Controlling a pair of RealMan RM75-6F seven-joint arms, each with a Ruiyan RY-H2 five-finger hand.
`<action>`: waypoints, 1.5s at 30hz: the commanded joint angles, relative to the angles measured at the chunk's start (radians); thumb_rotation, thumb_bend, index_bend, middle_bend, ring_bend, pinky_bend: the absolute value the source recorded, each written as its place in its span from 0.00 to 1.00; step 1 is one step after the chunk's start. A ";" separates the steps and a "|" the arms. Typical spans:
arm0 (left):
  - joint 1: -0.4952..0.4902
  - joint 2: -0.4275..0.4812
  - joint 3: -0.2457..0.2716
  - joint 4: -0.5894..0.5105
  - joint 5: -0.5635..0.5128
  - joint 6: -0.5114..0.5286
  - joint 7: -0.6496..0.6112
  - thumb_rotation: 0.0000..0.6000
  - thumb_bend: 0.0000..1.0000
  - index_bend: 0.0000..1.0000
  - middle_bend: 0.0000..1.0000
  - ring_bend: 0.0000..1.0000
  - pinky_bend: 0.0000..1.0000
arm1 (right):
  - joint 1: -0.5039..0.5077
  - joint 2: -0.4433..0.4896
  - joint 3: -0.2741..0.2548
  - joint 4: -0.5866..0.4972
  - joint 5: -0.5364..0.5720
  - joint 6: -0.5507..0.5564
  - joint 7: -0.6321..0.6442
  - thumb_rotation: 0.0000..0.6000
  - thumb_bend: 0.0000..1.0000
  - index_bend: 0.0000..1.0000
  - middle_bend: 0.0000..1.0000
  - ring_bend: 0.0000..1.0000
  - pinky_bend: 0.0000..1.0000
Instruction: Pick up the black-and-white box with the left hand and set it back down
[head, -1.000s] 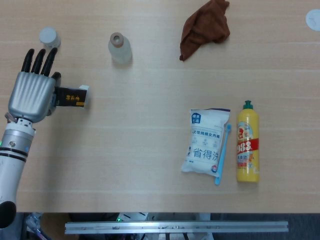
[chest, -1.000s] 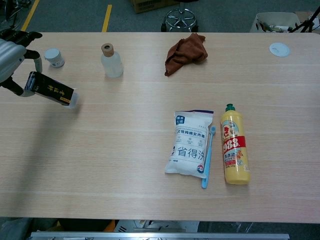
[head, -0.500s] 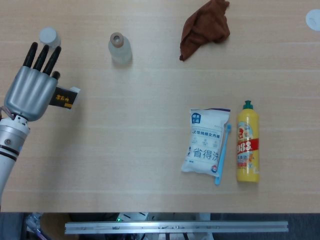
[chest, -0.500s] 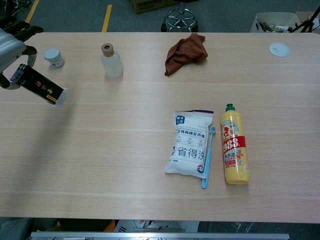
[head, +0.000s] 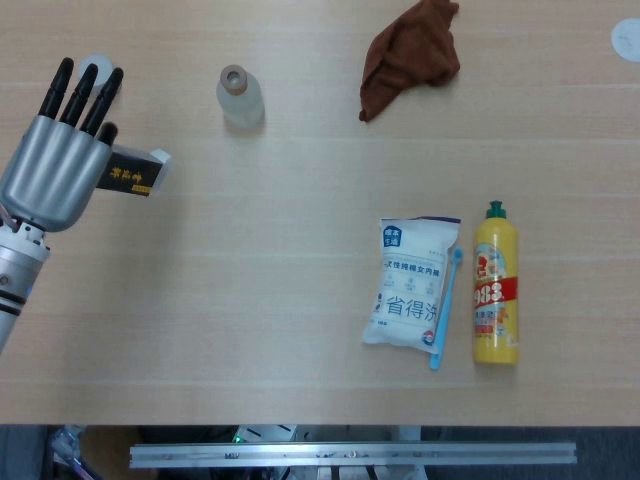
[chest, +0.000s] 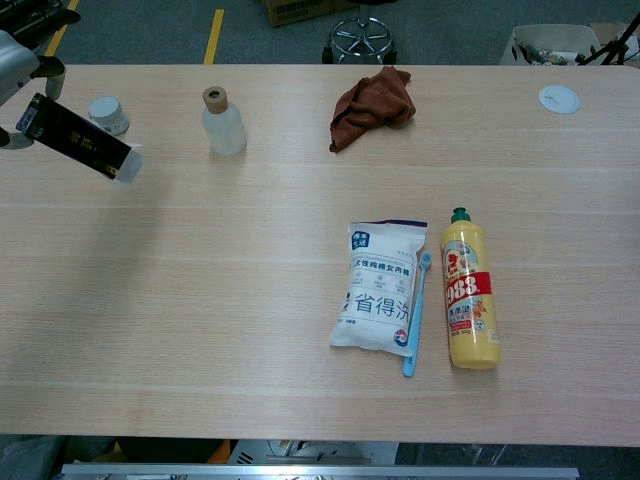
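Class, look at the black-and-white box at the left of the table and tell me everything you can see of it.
The black-and-white box is a slim, oblong carton, seemingly cardboard: mostly black, with gold lettering along its side and a white end cap. The robot's left hand holds its black end, so the white end sticks out to the right and tilts downward in the chest view. It appears lifted clear of the light wooden table, near the small white-capped jar. Only the fingers touch it.

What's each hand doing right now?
Left hand: holding the black-and-white rectangular box, lifted off the table.
Right hand: not in view.
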 joint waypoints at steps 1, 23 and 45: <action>0.007 0.000 0.016 0.021 0.004 -0.013 0.025 1.00 0.11 0.64 0.03 0.00 0.01 | 0.000 0.000 -0.001 0.000 -0.001 0.000 0.000 1.00 0.21 0.47 0.35 0.34 0.47; 0.071 -0.046 -0.003 0.075 -0.031 0.043 -0.096 1.00 0.10 0.72 0.07 0.00 0.01 | -0.006 0.000 -0.001 0.001 0.002 0.007 0.002 1.00 0.21 0.47 0.35 0.34 0.47; 0.189 -0.141 0.012 0.154 -0.140 -0.118 -0.805 1.00 0.10 0.69 0.08 0.00 0.01 | 0.001 -0.003 -0.002 -0.013 0.004 -0.005 -0.023 1.00 0.21 0.47 0.35 0.34 0.47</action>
